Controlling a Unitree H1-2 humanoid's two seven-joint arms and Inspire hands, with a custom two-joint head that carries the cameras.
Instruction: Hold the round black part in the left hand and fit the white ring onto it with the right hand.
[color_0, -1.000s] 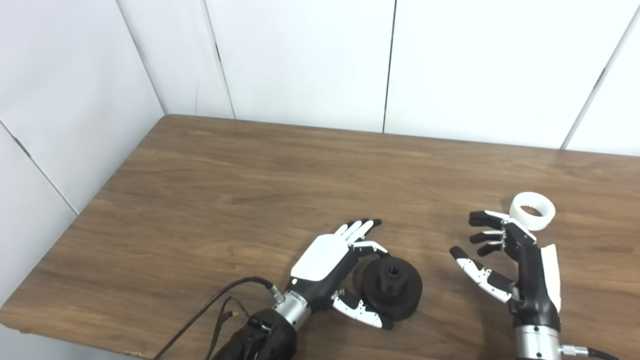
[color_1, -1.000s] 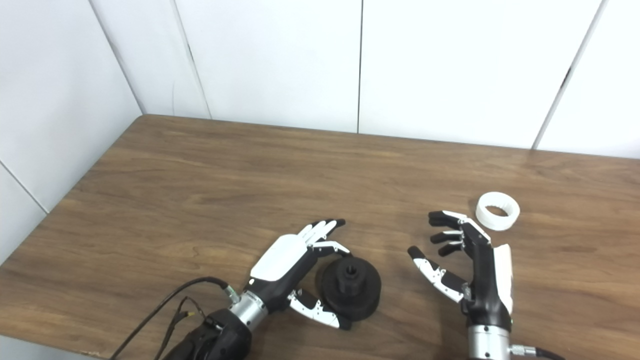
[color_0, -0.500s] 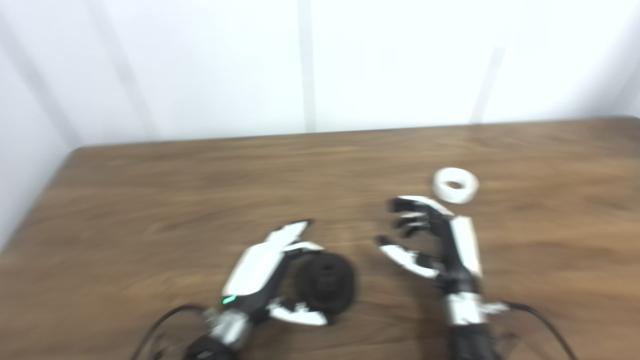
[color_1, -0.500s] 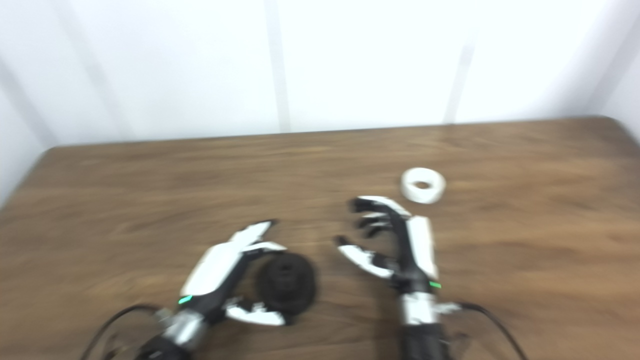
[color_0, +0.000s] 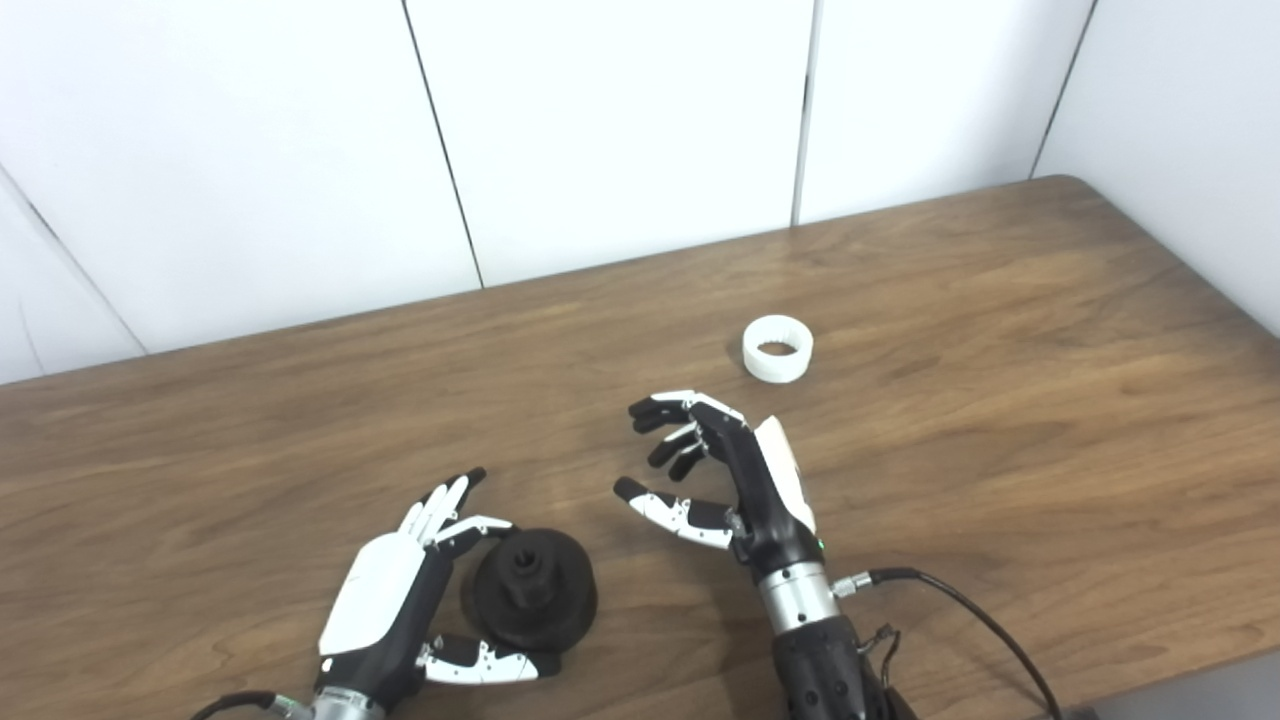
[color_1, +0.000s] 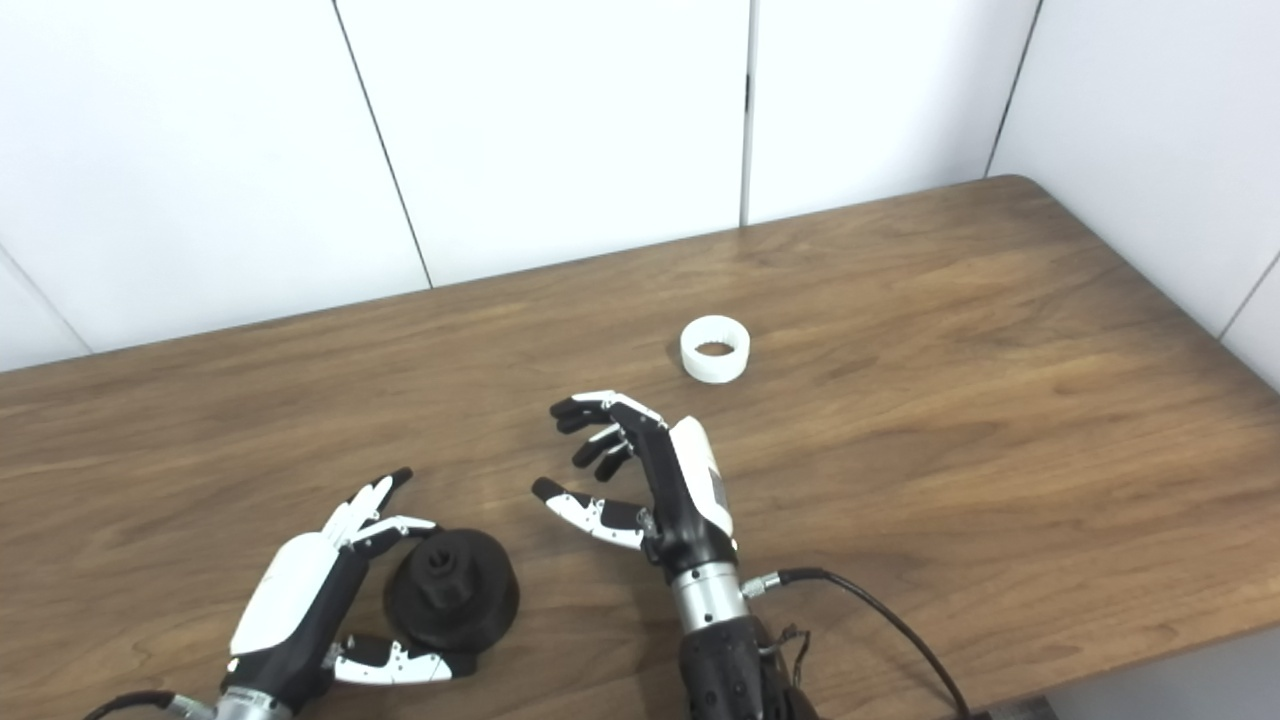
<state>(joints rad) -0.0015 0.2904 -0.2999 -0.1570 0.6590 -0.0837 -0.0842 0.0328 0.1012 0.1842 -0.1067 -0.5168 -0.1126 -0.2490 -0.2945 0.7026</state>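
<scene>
The round black part (color_0: 530, 592) lies flat on the wooden table (color_0: 1000, 400) near the front left, its hub pointing up. My left hand (color_0: 400, 600) rests beside it on the left, open, with fingers and thumb curved around its rim but not closed on it. The white ring (color_0: 778, 348) stands on the table farther back, right of centre. My right hand (color_0: 735, 480) hovers open in the middle, fingers spread, nearer than the ring and a short way from it, holding nothing.
White wall panels (color_0: 600, 130) close off the back and the right side of the table. The table's right front edge (color_0: 1180, 670) shows at the lower right. A black cable (color_0: 960, 620) trails from my right wrist across the table.
The camera has swung to the right, so the whole scene has shifted left in the picture. Both hands, the black part and the ring keep about the same places relative to each other.
</scene>
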